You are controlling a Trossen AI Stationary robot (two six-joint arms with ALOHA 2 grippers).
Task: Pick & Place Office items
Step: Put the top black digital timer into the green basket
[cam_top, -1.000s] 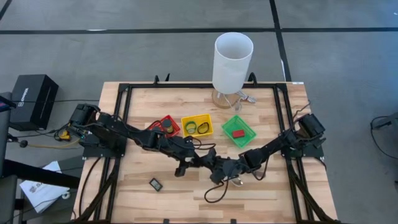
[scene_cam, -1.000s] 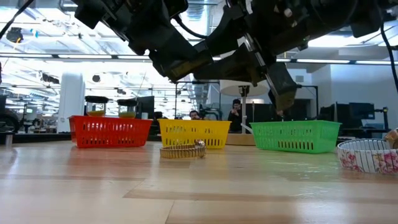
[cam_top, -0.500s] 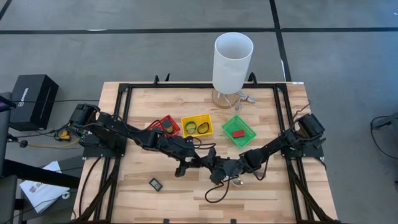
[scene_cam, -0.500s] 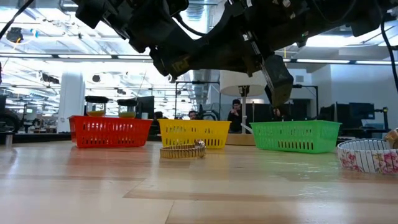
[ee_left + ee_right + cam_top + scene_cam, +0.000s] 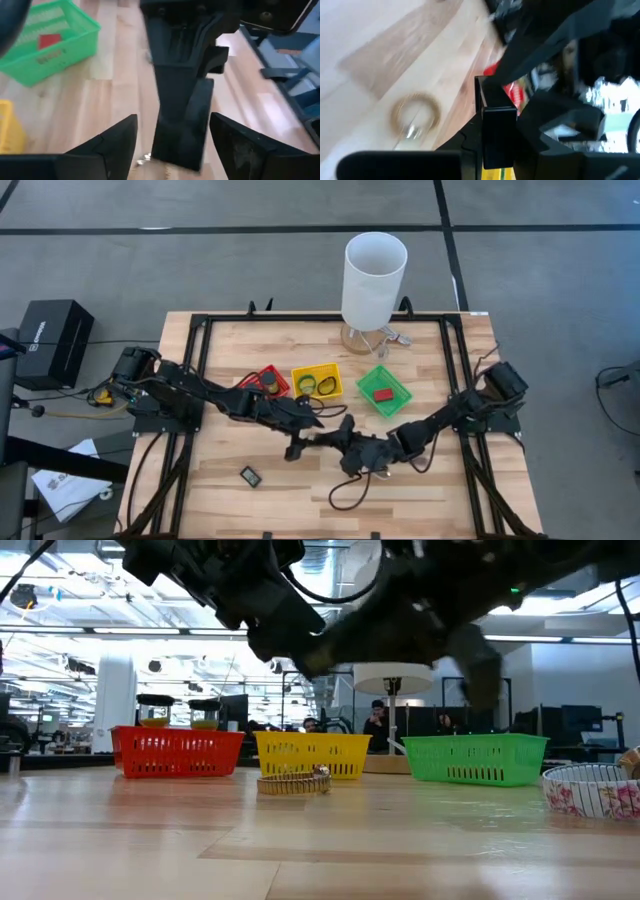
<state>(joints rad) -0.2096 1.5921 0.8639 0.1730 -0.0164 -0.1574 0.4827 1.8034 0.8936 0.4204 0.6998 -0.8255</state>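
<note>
Some items already sit in the baskets, while a ring and a dark rectangle wait on the bench; left pincer is released, right pincer's state I cannot tell.

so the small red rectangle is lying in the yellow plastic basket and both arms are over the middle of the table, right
Not quite. The high view shows the small red rectangular piece lying in the green plastic basket, not the yellow one. The yellow plastic basket holds thin rings instead. Both arms do meet over the middle of the wooden table.
</note>
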